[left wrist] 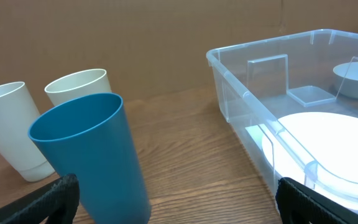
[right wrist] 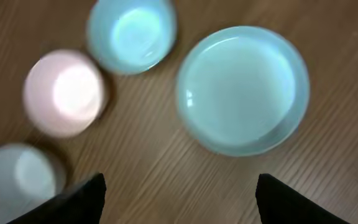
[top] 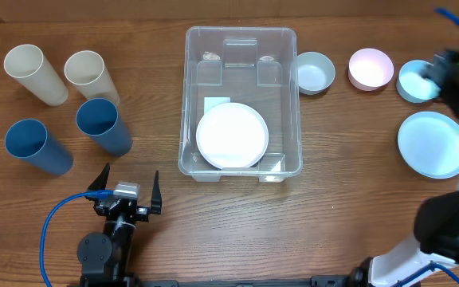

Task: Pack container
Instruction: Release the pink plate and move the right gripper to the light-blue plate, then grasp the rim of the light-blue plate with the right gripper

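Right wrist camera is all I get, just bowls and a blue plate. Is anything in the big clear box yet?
Observer: Yes, one white plate lies flat in the container.
Operator: Where is it from my bowls?
Observer: The grey bowl sits right beside its wall, outside.
Operator: Any cups?
Observer: Two cream cups and two blue cups stand on the container's other side.

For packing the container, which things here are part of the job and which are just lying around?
Job: container, white plate inside it; likely to pack: blue cups, cream cups, grey bowl, pink bowl, blue bowl, light blue plate.
Lying about: nothing.
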Controlling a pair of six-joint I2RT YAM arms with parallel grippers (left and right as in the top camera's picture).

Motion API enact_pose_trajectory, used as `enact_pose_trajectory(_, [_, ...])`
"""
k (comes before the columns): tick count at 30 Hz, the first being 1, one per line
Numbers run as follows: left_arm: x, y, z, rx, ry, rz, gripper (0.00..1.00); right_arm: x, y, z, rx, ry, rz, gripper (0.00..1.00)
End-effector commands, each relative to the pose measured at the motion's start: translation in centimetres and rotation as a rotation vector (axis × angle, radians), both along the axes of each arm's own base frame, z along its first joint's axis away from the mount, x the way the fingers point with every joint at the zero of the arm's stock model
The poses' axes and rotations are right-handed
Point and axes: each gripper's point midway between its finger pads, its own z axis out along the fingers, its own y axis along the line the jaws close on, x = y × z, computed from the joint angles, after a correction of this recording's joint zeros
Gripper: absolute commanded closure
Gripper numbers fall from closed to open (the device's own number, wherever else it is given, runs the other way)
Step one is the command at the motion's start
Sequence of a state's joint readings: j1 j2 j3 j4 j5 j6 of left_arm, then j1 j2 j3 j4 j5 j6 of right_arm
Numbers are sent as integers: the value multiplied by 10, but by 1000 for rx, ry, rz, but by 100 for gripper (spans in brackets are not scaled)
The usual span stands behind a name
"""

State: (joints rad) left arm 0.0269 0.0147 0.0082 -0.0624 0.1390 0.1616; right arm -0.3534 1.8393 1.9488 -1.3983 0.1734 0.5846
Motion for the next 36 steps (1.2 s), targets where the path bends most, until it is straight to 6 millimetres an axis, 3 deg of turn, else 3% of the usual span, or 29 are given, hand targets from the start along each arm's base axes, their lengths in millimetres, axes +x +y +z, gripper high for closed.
enact_pose_trajectory(1, [0, 0, 0, 18, -8, -5, 0, -41, -47, -33, 38, 66, -192, 20])
enact_pose_trajectory(6, [0, 0, 0, 18, -8, -5, 0, -92, -83, -92, 117, 145, -350, 21])
enact_pose_trajectory(12, [0, 0, 0, 18, -8, -5, 0, -121, -99, -124, 133, 179, -400, 22])
enact_pose_trajectory(23, [0, 0, 0, 18, -8, -5, 0, -131, -93, -188, 126, 166, -403, 33])
enact_pose_trajectory(31, [0, 0, 0, 18, -8, -5, 0, -117, -93, -193, 143, 97, -388, 57])
enact_pose_trajectory(36, [0, 0, 0, 18, -8, -5, 0, -115, -94, -196, 136, 86, -387, 59])
